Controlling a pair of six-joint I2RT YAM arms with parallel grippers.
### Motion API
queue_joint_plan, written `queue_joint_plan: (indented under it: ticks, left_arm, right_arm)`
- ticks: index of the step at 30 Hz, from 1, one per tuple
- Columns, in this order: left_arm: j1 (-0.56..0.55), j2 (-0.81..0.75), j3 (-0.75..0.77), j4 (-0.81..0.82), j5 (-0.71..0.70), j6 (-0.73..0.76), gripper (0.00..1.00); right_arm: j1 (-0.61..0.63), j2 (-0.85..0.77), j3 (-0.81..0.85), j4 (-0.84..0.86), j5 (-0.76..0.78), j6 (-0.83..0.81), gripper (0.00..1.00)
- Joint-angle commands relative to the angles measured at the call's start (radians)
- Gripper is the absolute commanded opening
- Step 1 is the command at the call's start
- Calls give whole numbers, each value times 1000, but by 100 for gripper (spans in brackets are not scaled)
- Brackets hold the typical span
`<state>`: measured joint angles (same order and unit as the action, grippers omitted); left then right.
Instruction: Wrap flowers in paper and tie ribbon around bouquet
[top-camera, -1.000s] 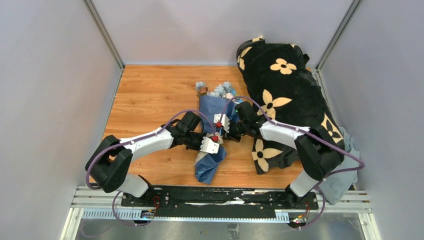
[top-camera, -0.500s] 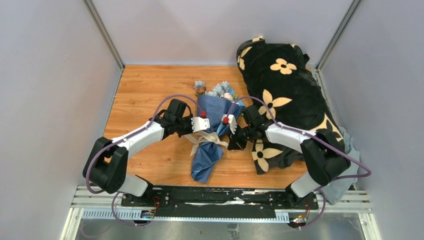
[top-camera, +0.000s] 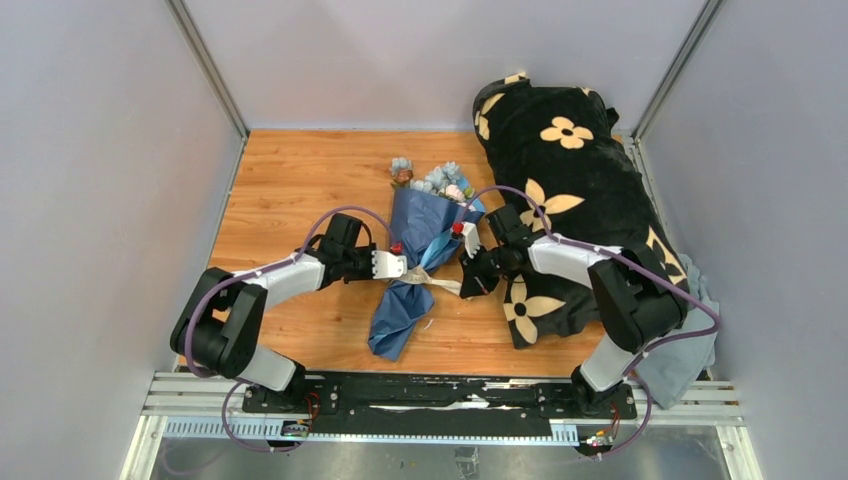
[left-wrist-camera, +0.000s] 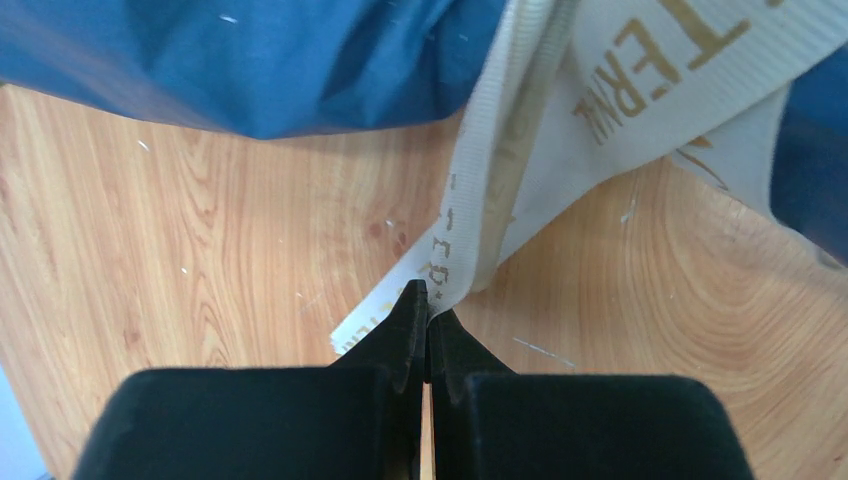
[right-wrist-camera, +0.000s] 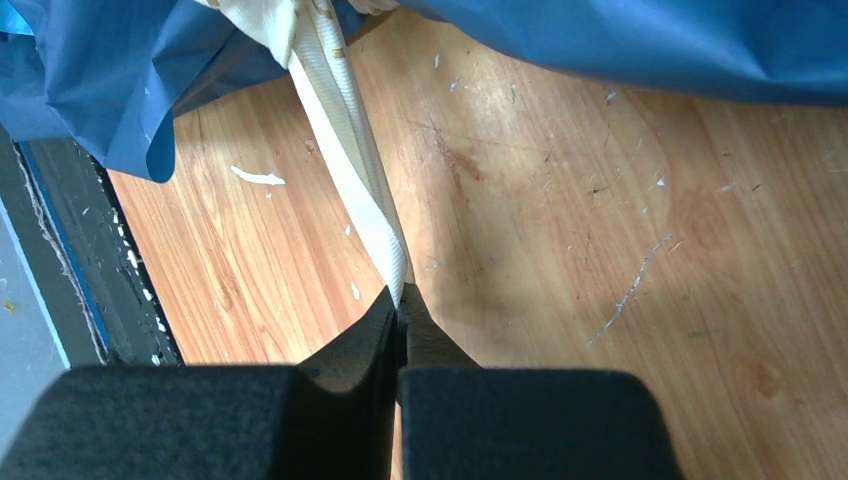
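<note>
Bouquet (top-camera: 420, 222) — one, laid on the wooden table (top-camera: 285, 190) between the two grippers, wide end pointed away from the arm bases.

Flowers (top-camera: 432, 180): pale blue and pink blooms, shown at the far end, beyond both sets of fingers.

Paper (top-camera: 393, 325): navy and light blue, crinkled, narrowed level with the fingertips, tail spread nearer than them.

Ribbon (left-wrist-camera: 620, 110): cream, gold lettering, seen across the narrowed waist. One end is pinched in the left gripper (left-wrist-camera: 428, 300), fingers pressed together on it, the band rising up and right from the tips. The other end is clamped in the right gripper (right-wrist-camera: 398, 302) — band running up and left from the tips to the paper.

Black plush blanket (top-camera: 570, 190), cream flower print, is heaped to the right of the right fingers.
</note>
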<state>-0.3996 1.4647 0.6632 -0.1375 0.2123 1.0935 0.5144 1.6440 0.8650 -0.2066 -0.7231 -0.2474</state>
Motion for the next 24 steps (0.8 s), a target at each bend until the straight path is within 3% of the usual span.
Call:
queue_joint_plan:
  ticks: [1,13,24]
  left_arm:
    - [54,23,-44,38,-84,126,0]
    - [145,37,-79,29,-90,244,0]
    - [169,46,-96,24,-80,284,0]
  right_arm:
    - [-23,40,26,-105,17,17,0]
    - [-23,205,135,-179,7,23,0]
    - [-27,251,149,-189,-6,43,0]
